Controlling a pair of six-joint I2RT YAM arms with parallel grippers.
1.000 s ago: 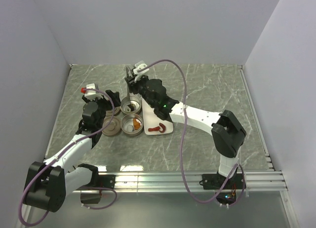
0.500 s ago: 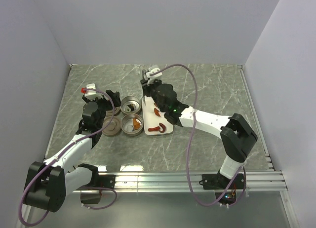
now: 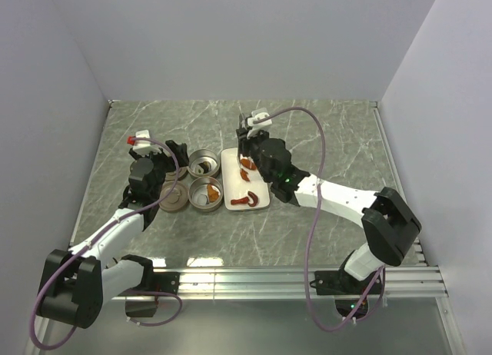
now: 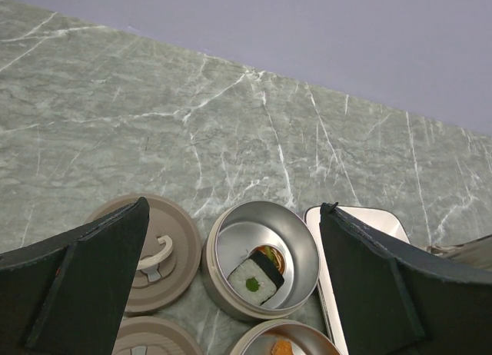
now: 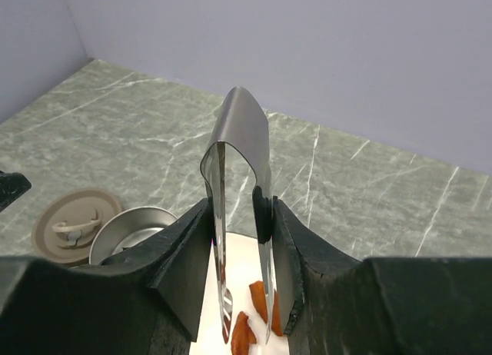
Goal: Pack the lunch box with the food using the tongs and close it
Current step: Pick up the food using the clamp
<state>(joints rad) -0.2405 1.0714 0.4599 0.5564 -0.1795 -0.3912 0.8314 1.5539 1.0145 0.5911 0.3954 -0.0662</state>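
**Right arm.** The right gripper has its jaws closed narrowly on the tongs. One black finger presses against the outside of each thin arm. The tongs stand nearly upright in the grip, joined end uppermost, with the two arms squeezed close together and the tips pointing down. The tips hang over the far half of the white tray, among the orange pieces lying there. One orange piece shows between the two arms; whether the tips touch it cannot be told.

**Left arm.** The left gripper has its jaws spread fully apart, holding nothing and touching nothing. It hovers above the counter, over the lids and tins.

**Lunch box.**
- The far tin is uncovered and appears between the open jaws in the wrist view. It holds a white square piece with a dark edge and a green spot.
- The near tin is also uncovered, just in front of the far tin. It holds a white slice and an orange piece.
- The far lid lies handle up, just left of the far tin.
- The near lid lies handle up, just left of the near tin.

**Tray.** It lies just right of both tins. A red curved piece rests at its near end, apart from the tongs.
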